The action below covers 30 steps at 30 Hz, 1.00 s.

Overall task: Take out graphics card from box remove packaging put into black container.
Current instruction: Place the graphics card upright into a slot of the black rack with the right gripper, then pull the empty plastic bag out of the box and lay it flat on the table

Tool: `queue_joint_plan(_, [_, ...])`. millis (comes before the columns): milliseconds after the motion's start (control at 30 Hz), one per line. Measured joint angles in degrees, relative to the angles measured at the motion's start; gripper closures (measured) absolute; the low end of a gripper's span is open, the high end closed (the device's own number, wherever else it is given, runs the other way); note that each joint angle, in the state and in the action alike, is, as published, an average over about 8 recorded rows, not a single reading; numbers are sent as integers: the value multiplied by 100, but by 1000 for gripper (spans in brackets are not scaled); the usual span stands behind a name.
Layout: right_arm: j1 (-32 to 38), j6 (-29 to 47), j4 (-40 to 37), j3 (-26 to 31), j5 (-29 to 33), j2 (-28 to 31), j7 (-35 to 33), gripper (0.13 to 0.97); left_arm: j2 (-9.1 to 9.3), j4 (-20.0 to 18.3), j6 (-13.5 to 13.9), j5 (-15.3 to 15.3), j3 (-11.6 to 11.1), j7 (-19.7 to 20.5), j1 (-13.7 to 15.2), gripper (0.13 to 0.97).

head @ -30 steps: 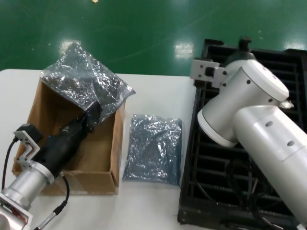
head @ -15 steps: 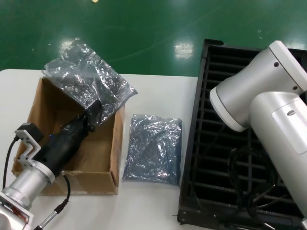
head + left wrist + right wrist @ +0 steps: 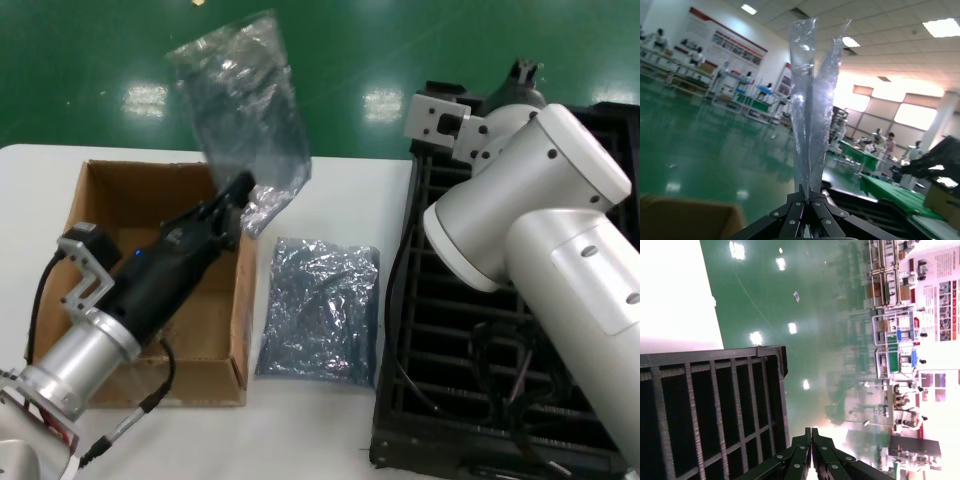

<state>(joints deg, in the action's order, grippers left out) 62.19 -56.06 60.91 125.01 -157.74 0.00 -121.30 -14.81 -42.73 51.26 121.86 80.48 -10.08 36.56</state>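
- The surface is white and carries everything. Taking the box as the landmark, all the other things lie to its right.
- The black container sits furthest right of the box, flush along the surface's right side. Its slotted rows face up, probably so a bare card can be dropped in on edge. No card shows in the rows that are visible.
- The right arm hangs over the container's far end. Its right end effector has its fingers pressed together with nothing between them, so I judge it is waiting there.
- The box lies open-topped on the surface, and what shows of its inside looks bare.
- A second bag lies flat between the box and the container, near the box's right wall. Its contents cannot be made out.
- The packaging is held aloft above the box's far right corner, clear of the rim, likely so it comes free of the box.
- The left end effector pinches the packaging's lower end. I can see that the graphics card is not inside.
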Motion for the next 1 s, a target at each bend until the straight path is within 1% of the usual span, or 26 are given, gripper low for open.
queue_joint_plan(167, [-198,111,224,-268,0,0,27,949,6,-1278,-387,-140,350,521,-371,958])
queue_joint_plan(233, [-310,196,325,-408,0,0,52,952,-25,-1786,-573,-199,490,755,-490,958])
queue_joint_plan(333, [-507,388,481,-624,0,0,132,929,-98,-2478,-861,-285,681,1110,-624,958])
queue_joint_plan(433, [-730,653,640,-822,0,7,268,907,-192,-3004,-1130,-369,846,1421,-694,958])
queue_joint_plan(533, [-945,1078,799,-863,0,113,590,892,-296,-3327,-1396,-481,1018,1708,-699,958])
queue_joint_plan(633, [-1108,1691,957,-660,0,395,1152,846,-417,-3463,-1694,-663,1272,2088,-634,958])
queue_joint_plan(700, [-1165,2177,1059,-388,0,680,1632,814,-501,-3435,-1899,-824,1499,2423,-542,958])
queue_joint_plan(767, [-1177,2652,1152,-73,0,989,2107,783,-576,-3320,-2084,-1002,1754,2801,-410,958])
queue_joint_plan(833, [-1133,3109,1236,272,0,1307,2570,768,-626,-3092,-2232,-1199,2036,3222,-233,958])
queue_joint_plan(867, [-1094,3322,1276,446,0,1460,2794,744,-639,-2950,-2290,-1301,2183,3435,-128,958])
queue_joint_plan(933, [-983,3728,1362,819,0,1768,3262,696,-639,-2592,-2377,-1522,2468,3877,108,958])
queue_joint_plan(1000, [-833,4083,1460,1217,0,2067,3751,648,-601,-2162,-2420,-1745,2738,4302,369,958])
